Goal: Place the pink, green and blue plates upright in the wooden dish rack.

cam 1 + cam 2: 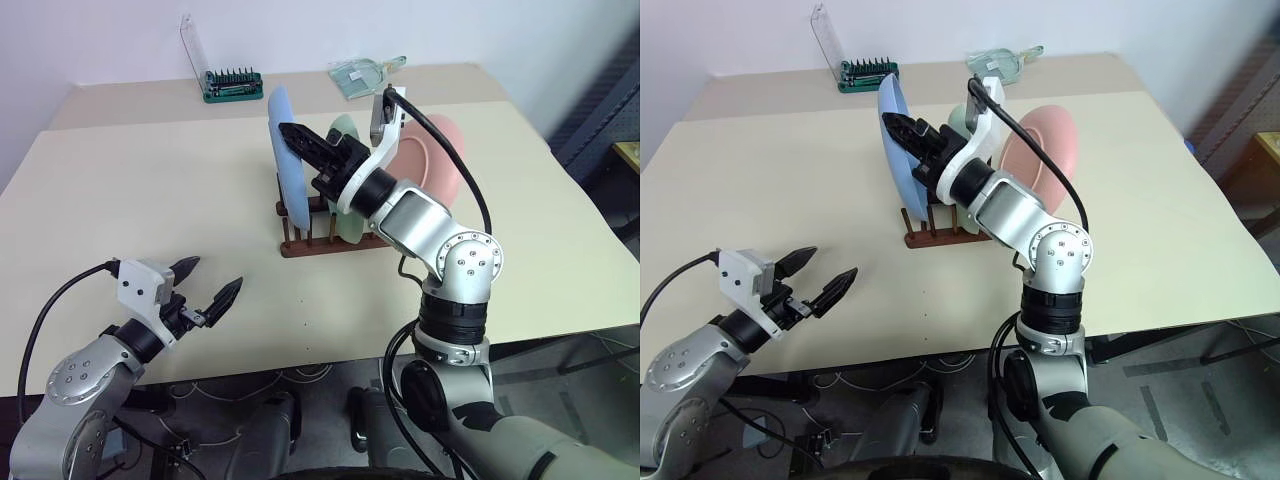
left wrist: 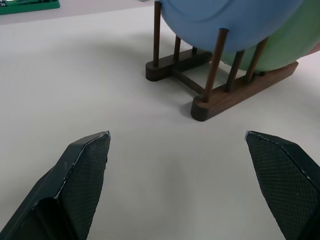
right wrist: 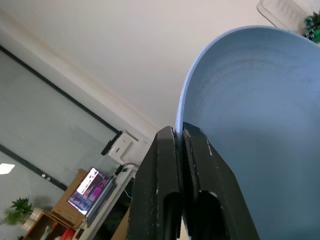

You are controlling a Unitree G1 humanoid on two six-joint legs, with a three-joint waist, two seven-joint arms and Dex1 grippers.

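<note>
The blue plate (image 1: 283, 150) stands upright at the left end of the wooden dish rack (image 1: 320, 243), its lower edge between the dark pegs (image 2: 218, 60). My right gripper (image 3: 179, 132) is shut on the blue plate's upper rim, one finger on each face. Behind it in the rack stands the green plate (image 1: 345, 130), and the pink plate (image 1: 435, 150) stands at the right end. My left gripper (image 1: 212, 278) hovers open and holding nothing over the near left of the table, pointing at the rack from a short way off.
A green bit holder with a clear lid (image 1: 232, 84) and a clear plastic packet (image 1: 362, 75) lie at the table's far edge. Bare beige tabletop (image 1: 150, 190) spreads left of and in front of the rack.
</note>
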